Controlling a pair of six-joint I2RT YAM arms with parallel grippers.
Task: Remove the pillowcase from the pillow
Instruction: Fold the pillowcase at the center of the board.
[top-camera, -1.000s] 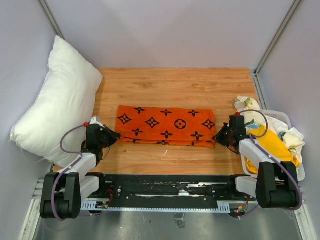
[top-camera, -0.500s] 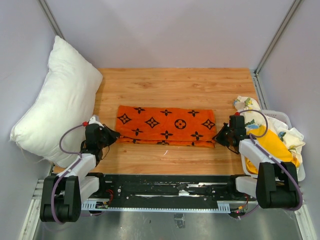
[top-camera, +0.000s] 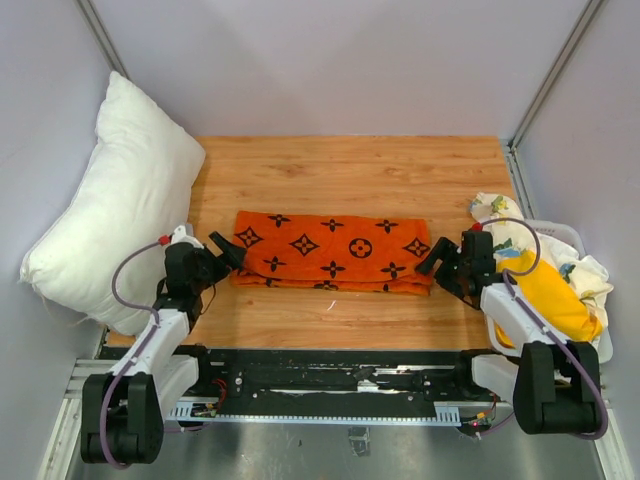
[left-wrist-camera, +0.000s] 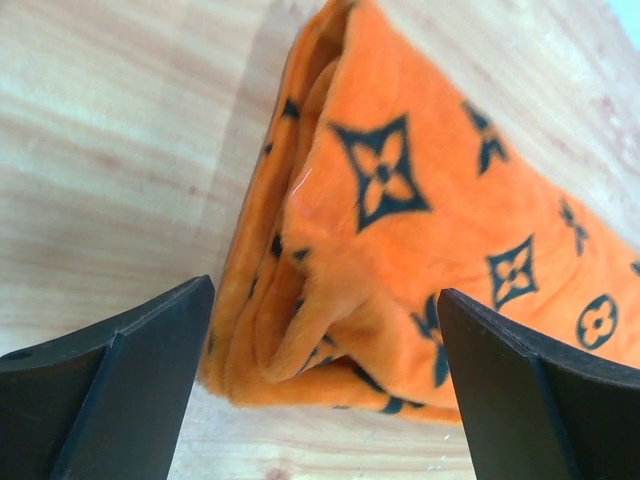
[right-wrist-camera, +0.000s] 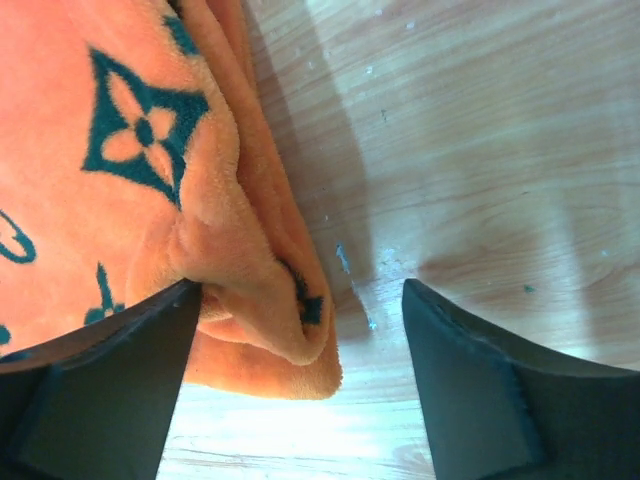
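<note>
I'm looking down on a wooden table (top-camera: 350, 170). The folded orange pillowcase (top-camera: 330, 250) lies flat at its middle, and the white pillow (top-camera: 120, 200) leans at the left edge, apart from it. The left gripper (top-camera: 225, 248) and right gripper (top-camera: 430, 258) sit at the pillowcase's opposite ends. Left wrist: jaws spread wide, holding nothing, the pillowcase's end between them. Right wrist: likewise wide and empty, at a corner.

Bright, even light. Beside the pillowcase (right-wrist-camera: 130, 180) a soft shadow lies on the desk (right-wrist-camera: 480, 130), with pale glare below it.
</note>
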